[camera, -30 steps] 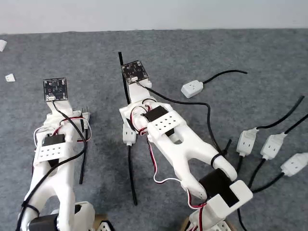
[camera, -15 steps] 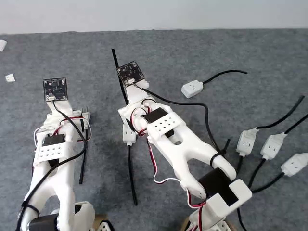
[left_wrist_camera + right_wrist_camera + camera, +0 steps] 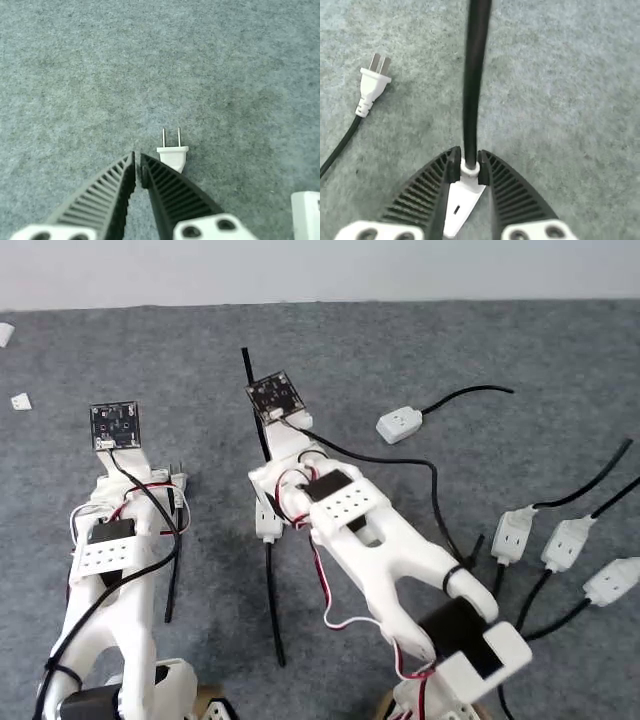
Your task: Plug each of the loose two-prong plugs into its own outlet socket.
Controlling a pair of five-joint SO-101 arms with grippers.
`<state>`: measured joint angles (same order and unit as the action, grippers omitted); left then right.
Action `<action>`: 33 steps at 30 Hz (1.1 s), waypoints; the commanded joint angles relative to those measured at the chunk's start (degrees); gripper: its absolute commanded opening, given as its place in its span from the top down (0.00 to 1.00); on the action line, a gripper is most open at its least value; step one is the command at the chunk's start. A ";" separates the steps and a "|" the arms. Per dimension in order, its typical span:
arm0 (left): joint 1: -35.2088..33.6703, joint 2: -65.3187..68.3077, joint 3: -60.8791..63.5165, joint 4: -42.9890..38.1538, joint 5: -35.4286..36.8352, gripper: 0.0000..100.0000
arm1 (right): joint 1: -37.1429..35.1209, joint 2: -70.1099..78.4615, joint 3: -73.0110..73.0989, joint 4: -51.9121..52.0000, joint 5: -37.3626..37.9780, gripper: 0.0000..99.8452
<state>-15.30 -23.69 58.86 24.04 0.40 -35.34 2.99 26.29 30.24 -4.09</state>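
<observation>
Shifted slightly rightward since half a second before was the right arm, with the black cord it held; the left arm was kept in place. The left gripper was seen with jaws together, a loose two-prong plug lying on the worktop just beside them. The right gripper was clamped on the cord's white end, and outlet sockets were laid well apart farther right.

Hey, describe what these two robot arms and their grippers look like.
Both the left arm and right arm are white plastic with black motor blocks, perforated plates and loose red, white and black wires. Each carries a small dark circuit board near its wrist. The left gripper and right gripper have black, tapered, ribbed fingers on white bases with round holes.
</observation>
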 commanded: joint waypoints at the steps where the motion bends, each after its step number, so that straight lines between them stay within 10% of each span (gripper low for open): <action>1: -0.62 -1.23 -2.77 -1.41 0.35 0.99 | -0.57 -4.62 4.48 -0.22 0.79 0.99; 28: -0.70 -1.23 -2.77 -1.41 0.35 0.99 | -5.32 0.40 1.23 5.14 2.46 0.99; 33: -0.70 -1.32 -2.77 -1.41 0.35 0.99 | -5.93 0.92 -1.58 9.36 -4.84 0.83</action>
<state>-15.74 -23.69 58.86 24.04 0.40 -39.47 3.43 27.52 36.04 -5.49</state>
